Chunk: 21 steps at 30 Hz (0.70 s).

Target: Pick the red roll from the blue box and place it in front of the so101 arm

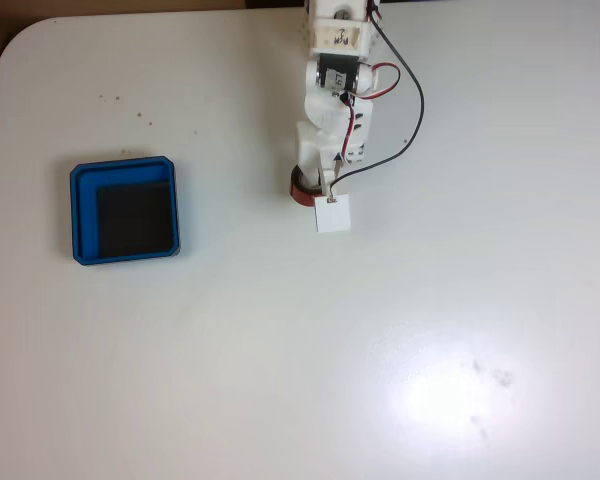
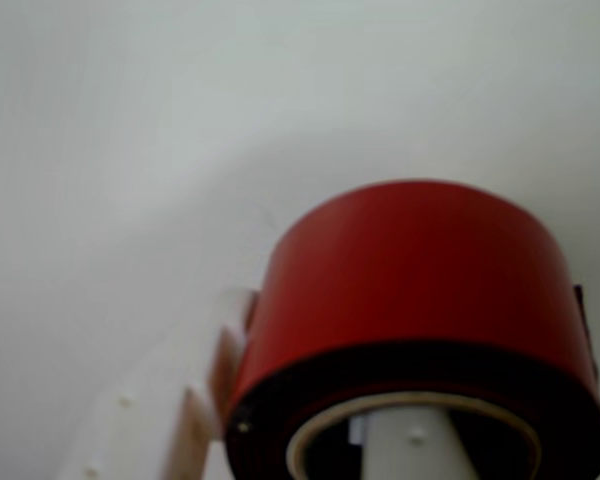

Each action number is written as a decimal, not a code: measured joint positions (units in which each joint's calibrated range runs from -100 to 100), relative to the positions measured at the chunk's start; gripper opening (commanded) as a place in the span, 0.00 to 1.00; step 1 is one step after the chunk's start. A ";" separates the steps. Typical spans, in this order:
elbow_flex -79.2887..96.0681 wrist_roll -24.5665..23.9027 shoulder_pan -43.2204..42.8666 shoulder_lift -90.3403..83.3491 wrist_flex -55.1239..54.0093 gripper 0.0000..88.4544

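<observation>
While gripper holds red roll, no legible txt.

Red roll — blue box

My view from above looks straight down on the whole bench, while my gripper-riding view sits close behind the red roll, which both share

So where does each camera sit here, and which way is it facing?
View from above: fixed overhead, looking straight down at the white table; shows the so101 arm, its gripper and the blue box.
View that rides on the gripper: looks along the fingers at the table; one finger passes through the roll's core.
Shared: the red roll.
</observation>
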 measured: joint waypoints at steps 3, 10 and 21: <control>1.35 0.00 0.10 -0.08 0.00 0.01; 2.33 0.00 -5.15 -0.08 0.00 0.01; 2.33 0.00 -6.93 0.93 0.00 0.01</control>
